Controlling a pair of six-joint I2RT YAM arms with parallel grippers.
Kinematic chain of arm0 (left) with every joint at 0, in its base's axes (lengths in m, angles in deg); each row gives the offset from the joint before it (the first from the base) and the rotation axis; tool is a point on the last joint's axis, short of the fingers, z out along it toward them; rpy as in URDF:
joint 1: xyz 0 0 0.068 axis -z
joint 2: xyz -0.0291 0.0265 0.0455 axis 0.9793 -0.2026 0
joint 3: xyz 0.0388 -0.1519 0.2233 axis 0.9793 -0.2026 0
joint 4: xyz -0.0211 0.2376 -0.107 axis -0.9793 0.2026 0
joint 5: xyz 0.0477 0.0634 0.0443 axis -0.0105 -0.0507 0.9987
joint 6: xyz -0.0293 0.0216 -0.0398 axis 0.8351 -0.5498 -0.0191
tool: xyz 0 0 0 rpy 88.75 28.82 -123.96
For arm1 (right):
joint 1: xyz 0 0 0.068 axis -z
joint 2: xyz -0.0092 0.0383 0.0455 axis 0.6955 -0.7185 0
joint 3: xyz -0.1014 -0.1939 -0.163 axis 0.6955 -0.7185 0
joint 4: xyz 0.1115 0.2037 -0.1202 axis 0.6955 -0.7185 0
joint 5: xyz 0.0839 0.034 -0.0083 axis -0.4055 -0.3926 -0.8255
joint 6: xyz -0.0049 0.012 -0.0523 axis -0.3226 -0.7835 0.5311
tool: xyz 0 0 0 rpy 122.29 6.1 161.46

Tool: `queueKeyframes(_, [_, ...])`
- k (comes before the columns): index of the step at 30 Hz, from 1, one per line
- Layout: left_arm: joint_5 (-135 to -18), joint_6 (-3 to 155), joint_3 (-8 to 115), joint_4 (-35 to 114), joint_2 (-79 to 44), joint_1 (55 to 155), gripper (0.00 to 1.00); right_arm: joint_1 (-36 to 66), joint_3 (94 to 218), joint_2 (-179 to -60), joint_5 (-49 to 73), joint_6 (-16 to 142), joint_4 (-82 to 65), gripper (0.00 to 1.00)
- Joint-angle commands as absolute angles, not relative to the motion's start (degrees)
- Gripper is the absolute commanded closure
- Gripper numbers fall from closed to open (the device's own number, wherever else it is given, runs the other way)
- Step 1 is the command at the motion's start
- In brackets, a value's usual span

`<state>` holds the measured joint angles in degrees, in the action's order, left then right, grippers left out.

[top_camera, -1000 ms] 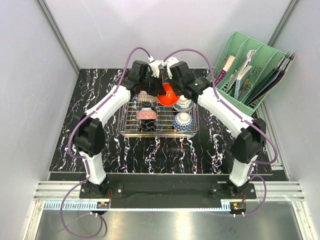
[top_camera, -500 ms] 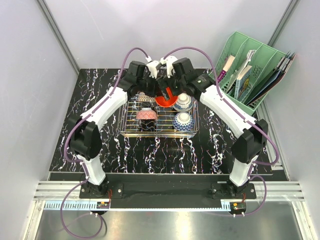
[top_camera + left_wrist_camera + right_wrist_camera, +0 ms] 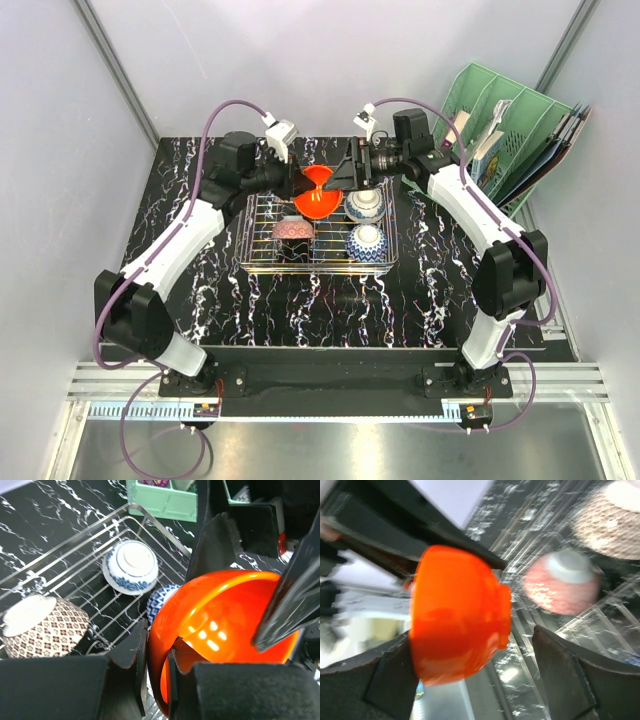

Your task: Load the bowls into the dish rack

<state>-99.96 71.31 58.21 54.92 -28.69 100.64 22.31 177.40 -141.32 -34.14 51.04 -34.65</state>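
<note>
My left gripper [image 3: 298, 182] is shut on the rim of the plain orange-red bowl [image 3: 315, 197] and holds it tilted above the back of the dish rack [image 3: 320, 264]. In the left wrist view the fingers [image 3: 141, 645] pinch the bowl's wall [image 3: 225, 610]. My right gripper [image 3: 346, 177] stands open just to the bowl's right, its jaws spread on either side of the orange bowl [image 3: 457, 615] without gripping it. In the rack lie a pink patterned bowl [image 3: 292, 230] and two blue-and-white bowls [image 3: 364, 205] [image 3: 367, 241]. The right wrist view shows a pinkish bowl and a brown-and-white patterned bowl.
The green slotted file organiser [image 3: 500, 120] with papers stands at the back right, close behind the right arm. The rack sits mid-table on the black marbled top [image 3: 200, 290]. Grey walls close in on the left and right.
The right gripper opened beside the orange bowl. Both arms swung outward, and the bowl shifted slightly left in the left gripper's hold.
</note>
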Motion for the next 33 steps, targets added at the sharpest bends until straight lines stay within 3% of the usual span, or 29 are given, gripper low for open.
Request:
queueKeyframes(1, [-105.39, 70.88, 56.96, 49.12, -25.67, 99.06, 1.0, 25.26, 172.81, -141.04, -50.26, 34.63, -14.75, 0.12])
queueKeyframes(13, [-106.53, 72.37, 58.63, 48.59, -26.72, 99.14, 1.0, 25.26, 165.25, -140.68, -53.42, 22.14, 4.86, 0.14])
queueKeyframes(27, [-106.97, 73.25, 59.25, 47.97, -26.81, 99.14, 1.0, 23.68, 165.78, -141.65, -51.75, 29.33, -1.89, 0.12])
queueKeyframes(33, [-107.5, 73.78, 59.33, 47.62, -27.25, 99.14, 1.0, 21.84, 163.76, -141.83, -54.48, 21.1, 7.32, 0.18])
